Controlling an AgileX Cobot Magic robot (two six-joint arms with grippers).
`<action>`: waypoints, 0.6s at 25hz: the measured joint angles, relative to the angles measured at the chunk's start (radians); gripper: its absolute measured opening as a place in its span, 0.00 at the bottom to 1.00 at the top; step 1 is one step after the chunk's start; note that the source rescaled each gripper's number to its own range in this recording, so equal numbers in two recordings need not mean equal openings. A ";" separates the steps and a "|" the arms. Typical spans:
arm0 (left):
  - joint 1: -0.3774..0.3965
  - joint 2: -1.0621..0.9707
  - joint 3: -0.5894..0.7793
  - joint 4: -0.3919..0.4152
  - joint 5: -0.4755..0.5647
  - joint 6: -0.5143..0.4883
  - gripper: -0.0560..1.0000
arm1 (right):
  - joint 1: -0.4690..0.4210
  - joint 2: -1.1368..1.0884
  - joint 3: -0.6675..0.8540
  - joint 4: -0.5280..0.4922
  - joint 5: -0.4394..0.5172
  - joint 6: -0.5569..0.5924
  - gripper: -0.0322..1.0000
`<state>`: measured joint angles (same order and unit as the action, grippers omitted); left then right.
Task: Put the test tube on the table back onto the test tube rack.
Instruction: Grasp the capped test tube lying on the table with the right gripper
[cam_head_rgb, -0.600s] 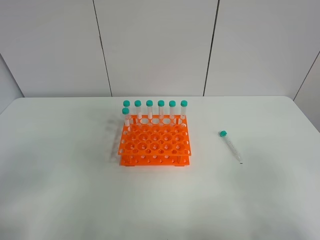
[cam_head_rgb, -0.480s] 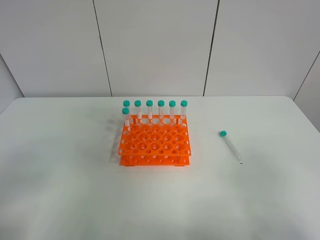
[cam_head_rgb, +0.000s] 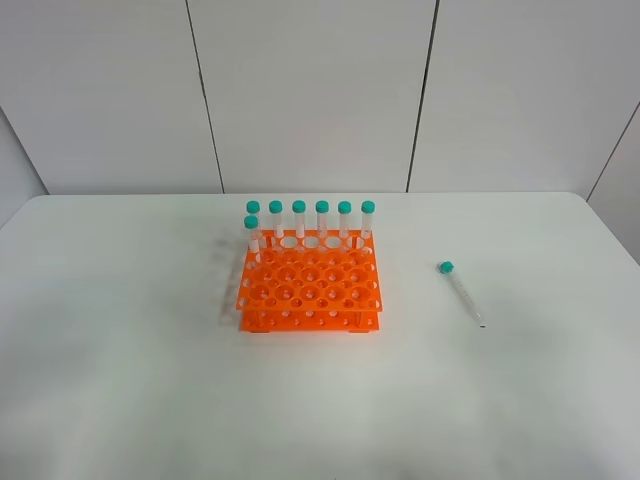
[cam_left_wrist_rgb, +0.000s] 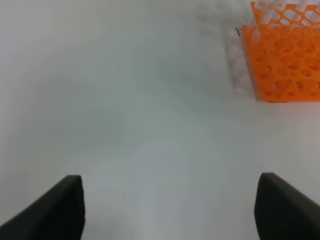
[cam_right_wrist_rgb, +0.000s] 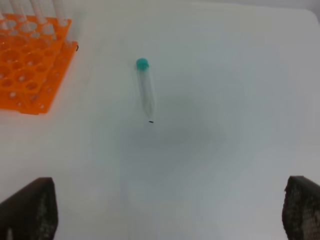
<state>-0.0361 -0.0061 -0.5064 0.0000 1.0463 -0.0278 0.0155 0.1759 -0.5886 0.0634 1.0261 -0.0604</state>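
Observation:
The test tube (cam_head_rgb: 462, 295) lies flat on the white table (cam_head_rgb: 150, 380), to the right of the orange test tube rack (cam_head_rgb: 310, 290), teal cap toward the back and tip toward the front. The right wrist view shows it (cam_right_wrist_rgb: 145, 92) ahead of my right gripper (cam_right_wrist_rgb: 167, 205), which is open and empty, well short of it. My left gripper (cam_left_wrist_rgb: 170, 205) is open and empty over bare table, with the rack (cam_left_wrist_rgb: 285, 55) ahead and to one side. Neither arm shows in the exterior view.
Several identical teal-capped tubes (cam_head_rgb: 310, 222) stand upright along the rack's back row, with one more at the left of the second row. The rack's other holes are empty. A grey panelled wall stands behind the table.

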 joint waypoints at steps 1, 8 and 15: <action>0.000 0.000 0.000 0.000 0.000 0.000 1.00 | 0.000 0.063 -0.026 -0.006 -0.001 0.000 1.00; 0.000 0.000 0.000 0.000 0.000 0.000 1.00 | 0.000 0.551 -0.234 -0.003 -0.006 -0.002 1.00; 0.000 0.000 0.000 0.000 0.000 0.000 1.00 | 0.000 1.084 -0.422 0.000 -0.018 -0.025 1.00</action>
<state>-0.0361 -0.0061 -0.5064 0.0000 1.0463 -0.0278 0.0155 1.2603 -1.0109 0.0638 1.0080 -0.0853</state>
